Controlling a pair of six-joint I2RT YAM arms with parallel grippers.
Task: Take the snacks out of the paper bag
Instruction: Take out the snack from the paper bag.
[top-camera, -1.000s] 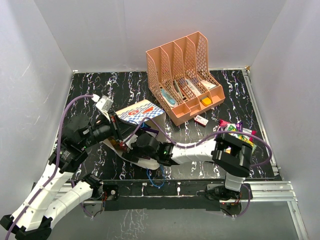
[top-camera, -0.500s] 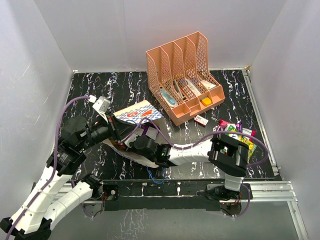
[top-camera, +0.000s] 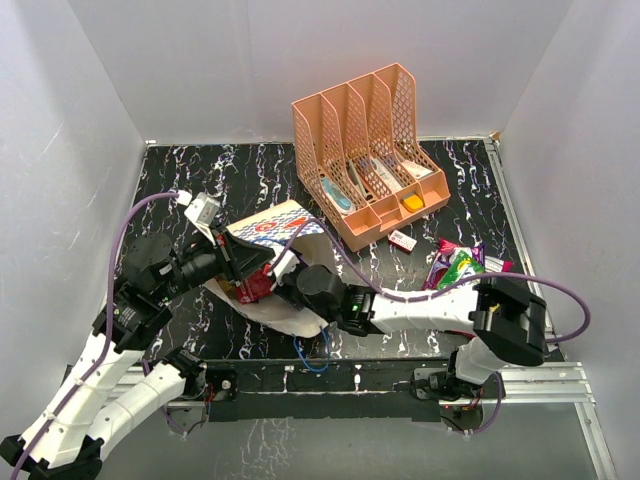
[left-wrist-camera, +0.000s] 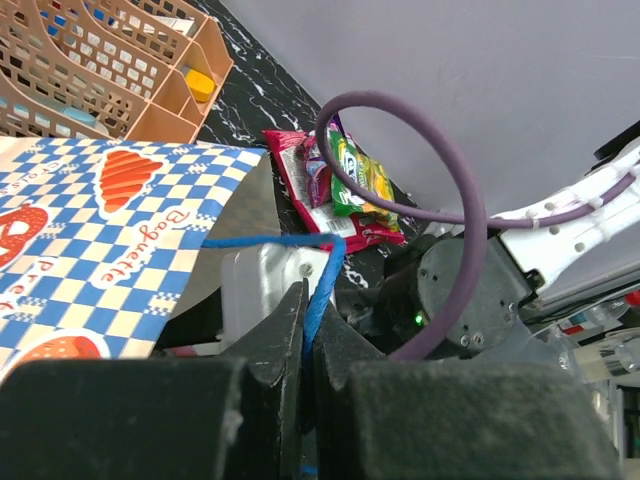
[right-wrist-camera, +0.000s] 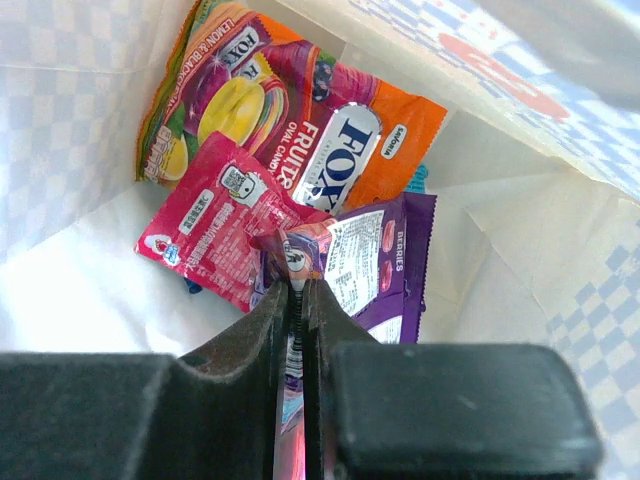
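Left claw (left-wrist-camera: 304, 302): we see its fingers pressed together on the blue cord handle (left-wrist-camera: 268, 240), at the left side of the bag's mouth.

Paper bag (top-camera: 283, 222): it lies on its side on the table (top-camera: 190, 175) between the two arms, with its checked face up. Its mouth opens toward the arm bases. It sits just in front of the organizer, and we cannot tell whether the two touch.

Snacks inside the bag: in the right wrist view we count an orange packet (right-wrist-camera: 335, 125) deepest in. A red-pink packet (right-wrist-camera: 212, 228) overlaps its lower left and a purple packet (right-wrist-camera: 392, 262) its lower right. The orange and red-pink ones rest on the bag's pale inner wall.

Right claw (right-wrist-camera: 297, 292): it sits inside the bag's mouth, fingers together and clamped on the crumpled edge of the pinched packet (right-wrist-camera: 291, 250). Pink foil shows in the slit between the fingers.

Organizer (top-camera: 372, 150): peach mesh, upright at the back of the table, with small items in its slots.

Snacks outside the bag: a small pile of packets (top-camera: 458, 266), green-yellow and magenta, lies on the table near its right edge, well apart from the bag.
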